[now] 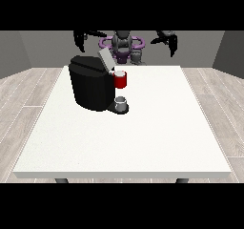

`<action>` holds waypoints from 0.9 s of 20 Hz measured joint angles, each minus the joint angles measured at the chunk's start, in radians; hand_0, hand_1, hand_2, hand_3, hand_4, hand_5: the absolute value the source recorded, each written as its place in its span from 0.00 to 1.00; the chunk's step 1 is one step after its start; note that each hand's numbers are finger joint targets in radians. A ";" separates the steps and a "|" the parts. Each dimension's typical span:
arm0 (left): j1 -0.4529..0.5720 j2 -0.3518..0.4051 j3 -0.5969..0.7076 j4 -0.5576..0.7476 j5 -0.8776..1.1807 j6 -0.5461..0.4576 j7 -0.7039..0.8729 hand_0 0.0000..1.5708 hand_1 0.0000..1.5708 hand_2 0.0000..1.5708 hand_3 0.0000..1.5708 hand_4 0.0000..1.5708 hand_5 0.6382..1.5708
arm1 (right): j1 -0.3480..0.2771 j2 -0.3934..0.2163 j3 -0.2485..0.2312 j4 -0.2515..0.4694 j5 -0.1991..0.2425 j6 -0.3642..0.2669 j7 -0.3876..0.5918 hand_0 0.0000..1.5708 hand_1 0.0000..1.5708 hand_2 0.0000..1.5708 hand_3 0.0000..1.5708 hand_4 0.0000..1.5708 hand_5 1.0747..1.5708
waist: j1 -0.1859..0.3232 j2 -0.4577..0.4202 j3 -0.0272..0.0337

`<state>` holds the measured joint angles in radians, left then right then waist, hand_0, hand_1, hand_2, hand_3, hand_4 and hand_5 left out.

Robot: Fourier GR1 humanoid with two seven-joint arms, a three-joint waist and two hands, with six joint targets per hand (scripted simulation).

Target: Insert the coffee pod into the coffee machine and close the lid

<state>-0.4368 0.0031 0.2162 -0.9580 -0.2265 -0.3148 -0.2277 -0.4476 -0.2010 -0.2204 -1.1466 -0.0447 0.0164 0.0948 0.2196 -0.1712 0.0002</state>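
Black machine: you have the coffee machine [92, 87] standing left of centre on the white table [143, 137], its lid [106, 59] tilted up and open at the far side.
Red thing: a red thing at the machine [120, 79] sits at its right face, just below the lid.
Grey thing: a small grey thing [121, 101] rests on the machine's base below the red one; it is not the pod, whose white top shows in the red one.
Hand at the view's left: it [81, 38] hangs high behind the machine, holding nothing, fingers drooping and apart.
Hand at the view's right: it [167, 39] is raised well apart from the machine, empty, fingers hanging loosely spread.
Step in hand: judging from this, the pod is already in the machine; nothing is grasped and the lid is not yet closed.
Next move: bring one hand down and nearer, and press the raised lid shut.
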 measured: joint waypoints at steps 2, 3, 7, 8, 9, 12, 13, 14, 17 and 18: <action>0.012 -0.001 -0.028 -0.051 0.027 0.018 0.030 0.00 0.00 0.00 0.00 0.22 1.00 | -0.022 0.001 -0.004 0.028 -0.007 -0.001 0.003 0.00 0.00 0.00 0.00 0.09 1.00 | 0.001 0.019 0.0001; 0.028 0.000 -0.034 -0.081 0.031 0.020 0.043 0.00 0.00 0.00 0.00 0.21 1.00 | -0.026 0.003 -0.004 0.037 -0.011 0.000 0.001 0.00 0.00 0.00 0.00 0.04 1.00 | -0.001 0.025 0.0001; 0.082 0.000 -0.069 -0.187 0.056 0.030 0.078 0.00 0.00 0.00 0.00 0.23 1.00 | -0.053 0.012 0.006 0.072 -0.007 -0.009 -0.007 0.00 0.00 0.00 0.00 0.00 1.00 | -0.003 0.053 0.0002; 0.082 0.010 -0.063 -0.206 0.067 0.027 0.086 0.00 0.00 0.00 0.00 0.24 1.00 | -0.070 0.007 0.008 0.077 -0.008 -0.005 -0.005 0.00 0.00 0.00 0.00 0.00 1.00 | -0.009 0.070 0.0003; 0.087 0.013 -0.066 -0.226 0.072 0.024 0.091 0.00 0.00 0.00 0.00 0.22 1.00 | -0.088 0.005 0.006 0.087 -0.009 -0.008 -0.005 0.00 0.00 0.00 0.00 0.00 1.00 | -0.005 0.085 0.0002; 0.118 0.016 -0.074 -0.282 0.085 0.024 0.110 0.00 0.00 0.00 0.00 0.23 1.00 | -0.109 0.021 0.033 0.100 0.002 -0.008 -0.001 0.00 0.00 0.00 0.00 0.00 1.00 | -0.013 0.100 -0.0003; 0.126 0.024 -0.073 -0.300 0.091 0.022 0.110 0.00 0.00 0.00 0.00 0.23 1.00 | -0.115 0.028 0.040 0.104 0.004 -0.008 -0.011 0.00 0.00 0.00 0.00 0.00 1.00 | -0.020 0.111 0.0000; 0.122 0.035 -0.068 -0.318 0.102 0.013 0.119 0.00 0.00 0.00 0.00 0.24 1.00 | -0.131 0.027 0.041 0.113 0.007 -0.010 -0.016 0.00 0.00 0.00 0.00 0.00 1.00 | -0.016 0.126 0.0000; 0.145 0.035 -0.072 -0.359 0.107 0.035 0.132 0.00 0.00 0.00 0.00 0.24 1.00 | -0.155 0.039 0.061 0.122 0.015 -0.010 -0.028 0.00 0.00 0.00 0.00 0.00 1.00 | -0.036 0.143 -0.0009; 0.149 0.032 -0.075 -0.376 0.107 0.045 0.135 0.00 0.00 0.00 0.00 0.24 1.00 | -0.161 0.037 0.063 0.125 0.016 -0.005 -0.039 0.00 0.00 0.00 0.00 0.00 1.00 | -0.038 0.151 -0.0018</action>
<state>-0.2877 0.0352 0.1410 -1.3341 -0.1197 -0.2702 -0.0927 -0.6089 -0.1638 -0.1576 -1.0217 -0.0291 0.0118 0.0556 0.1819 -0.0197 -0.0016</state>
